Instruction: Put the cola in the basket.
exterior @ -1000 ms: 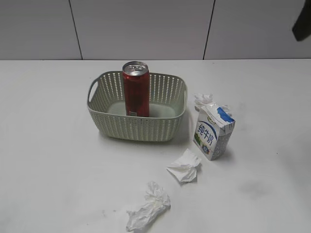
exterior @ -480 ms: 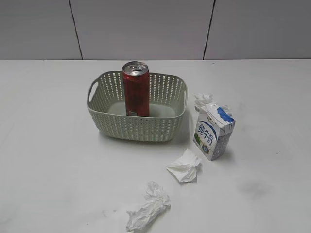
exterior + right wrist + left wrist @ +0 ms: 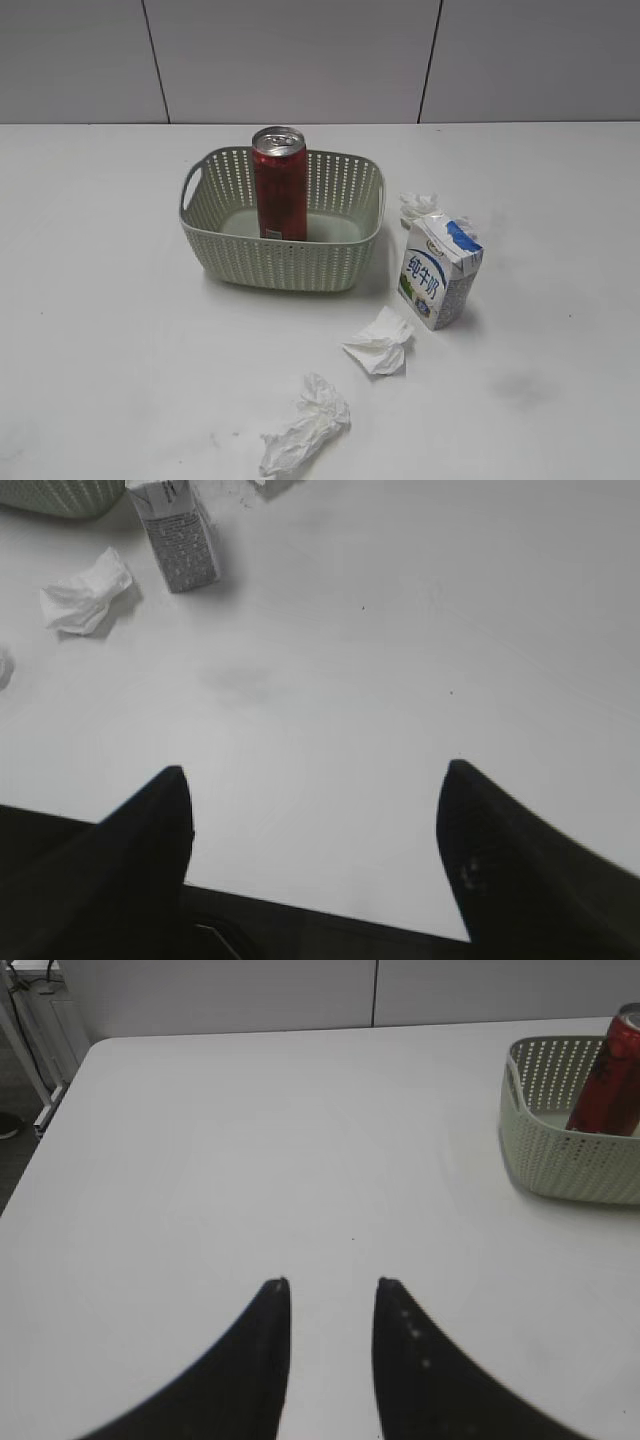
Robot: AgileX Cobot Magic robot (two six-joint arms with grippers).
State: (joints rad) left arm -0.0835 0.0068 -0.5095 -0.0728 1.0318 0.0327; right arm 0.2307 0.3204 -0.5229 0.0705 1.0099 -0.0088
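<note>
Well apart from the load, the left gripper [image 3: 331, 1283] hangs narrowly parted and empty, the right gripper [image 3: 315, 770] spread wide; the cola [image 3: 280, 184] stands upright, pull-tab skyward, inside the basket [image 3: 283, 261], a milk carton [image 3: 438, 271] at four o'clock.

— Looks like a lab or test room to me, not anybody's home.

— What makes you say so?

— A big bare white table [image 3: 110, 300] against a plain grey panelled wall [image 3: 290, 60]. By the table's far corner there are cables [image 3: 22, 1020] hanging off a metal stand.

— And the bits on top?

— A basket [image 3: 282, 262], a milk carton [image 3: 438, 272], crumpled tissues [image 3: 380, 343], scattered loosely.
</note>
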